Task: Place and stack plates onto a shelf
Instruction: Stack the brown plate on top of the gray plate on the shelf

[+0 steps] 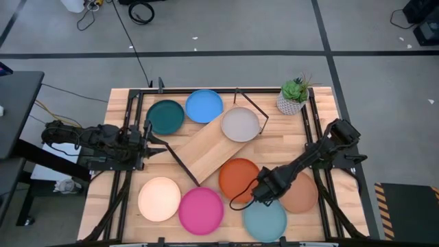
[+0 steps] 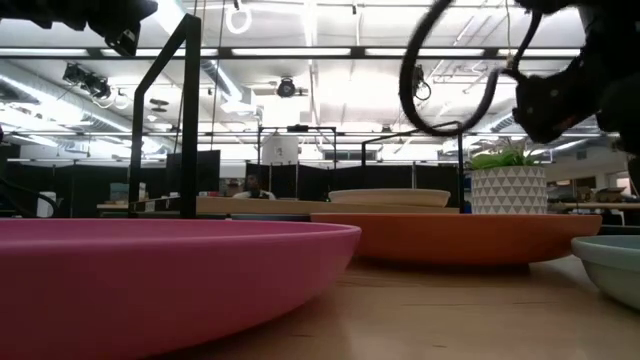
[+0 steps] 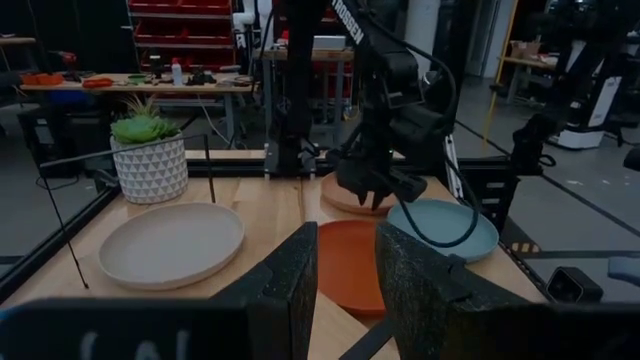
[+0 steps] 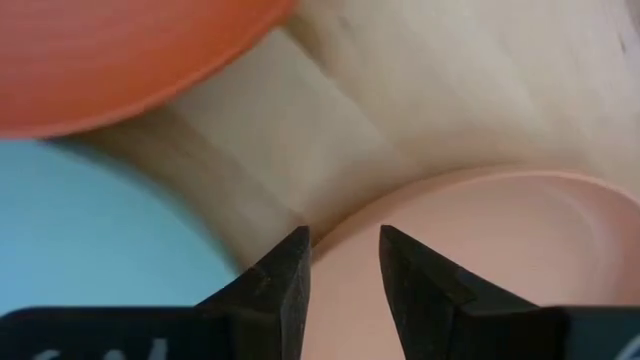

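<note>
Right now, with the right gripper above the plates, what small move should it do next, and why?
Probably lower the right gripper a little and close on the rim of the tan plate. Its fingers are open and sit right at that rim, near the orange plate and the light blue plate. The shelf holds only the grey plate so far.

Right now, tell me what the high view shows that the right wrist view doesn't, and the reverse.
Only the high view shows the shelf with the grey plate on it, the potted plant and the left gripper. Only the right wrist view shows the right gripper close up, fingers parted just above the tan-brown plate. Both show the orange plate and light blue plate.
</note>
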Controlling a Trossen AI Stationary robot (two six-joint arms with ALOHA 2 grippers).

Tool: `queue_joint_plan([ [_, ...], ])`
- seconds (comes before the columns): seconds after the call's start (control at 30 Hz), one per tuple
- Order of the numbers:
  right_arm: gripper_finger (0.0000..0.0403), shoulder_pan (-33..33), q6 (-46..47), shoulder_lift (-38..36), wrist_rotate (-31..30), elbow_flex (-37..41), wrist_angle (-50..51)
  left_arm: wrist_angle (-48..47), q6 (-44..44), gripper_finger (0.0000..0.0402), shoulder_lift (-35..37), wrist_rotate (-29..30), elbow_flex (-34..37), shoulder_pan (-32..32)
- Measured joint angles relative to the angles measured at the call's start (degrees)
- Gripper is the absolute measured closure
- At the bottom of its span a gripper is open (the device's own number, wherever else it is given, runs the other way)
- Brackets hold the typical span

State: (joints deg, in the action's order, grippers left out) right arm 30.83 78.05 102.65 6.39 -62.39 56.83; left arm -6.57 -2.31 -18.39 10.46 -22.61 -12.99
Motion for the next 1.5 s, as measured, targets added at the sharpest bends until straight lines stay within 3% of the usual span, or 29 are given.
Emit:
queue_joint_plan([
  [0.23,0.0295,-1.4,-1.32,-0.01,0.96,4.22,-5.19,-0.94,0.0,0.0292,0.02,0.02,0.0,0.0],
  [0.53,0.0384,-3.46,-9.28,-0.13,-0.39,4.55,-4.54,-1.18,0.0,0.0292,0.02,0.02,0.0,0.0],
  [0.73,0.0388,-3.65,-13.84,-0.13,-1.81,4.54,-3.35,-1.7,0.0,0.0292,0.02,0.02,0.0,0.0],
  [0.93,0.0387,-3.86,-18.7,-0.23,-4.93,-0.63,6.28,-1.51,-0.01,0.0292,0.02,0.02,-0.02,0.0],
  [1.07,0.0387,-2.88,-26.39,-0.24,-7.58,-6.48,11.3,-1.78,0.01,0.0292,0.02,0.01,-0.02,0.01],
  [1.37,0.0387,-0.57,-51.86,-0.3,-16.94,-14.99,12.46,-1.9,0.0,0.0292,0.02,0.02,-0.02,0.02],
  [1.5,0.0387,-3.25,-60.25,-0.31,-20.19,-16.43,12.73,-1.74,-0.02,0.0292,0.01,0.02,-0.02,0.02],
])
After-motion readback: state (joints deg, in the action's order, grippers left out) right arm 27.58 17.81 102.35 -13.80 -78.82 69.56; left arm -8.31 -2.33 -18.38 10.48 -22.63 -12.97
